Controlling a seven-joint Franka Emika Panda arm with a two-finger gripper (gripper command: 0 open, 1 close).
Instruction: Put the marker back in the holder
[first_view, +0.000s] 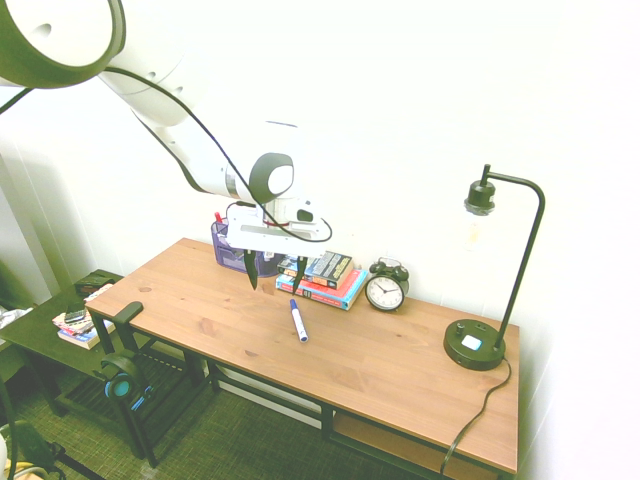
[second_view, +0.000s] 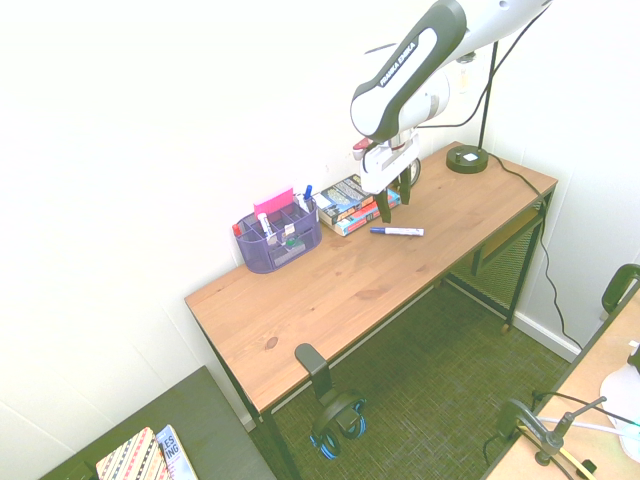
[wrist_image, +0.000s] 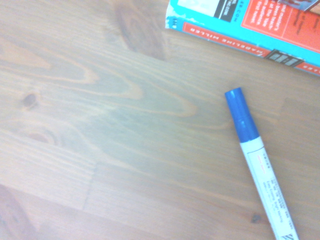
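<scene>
The marker (first_view: 299, 321) (second_view: 397, 231) (wrist_image: 259, 161) lies flat on the wooden desk, white barrel with a blue cap, just in front of the stack of books. My gripper (first_view: 274, 274) (second_view: 393, 199) hangs open above the desk, a little behind and to the holder's side of the marker, with nothing between its fingers. The purple mesh holder (first_view: 228, 245) (second_view: 279, 240) stands at the back of the desk near the wall, with pens and a pink item sticking up; my arm partly hides it in the first exterior view.
A stack of books (first_view: 325, 279) (second_view: 349, 204) (wrist_image: 250, 30) lies behind the marker. An alarm clock (first_view: 386, 288) stands beside it, and a black desk lamp (first_view: 482, 340) (second_view: 467, 158) stands at the desk's far end. Headphones (second_view: 338, 420) hang at the desk's front edge.
</scene>
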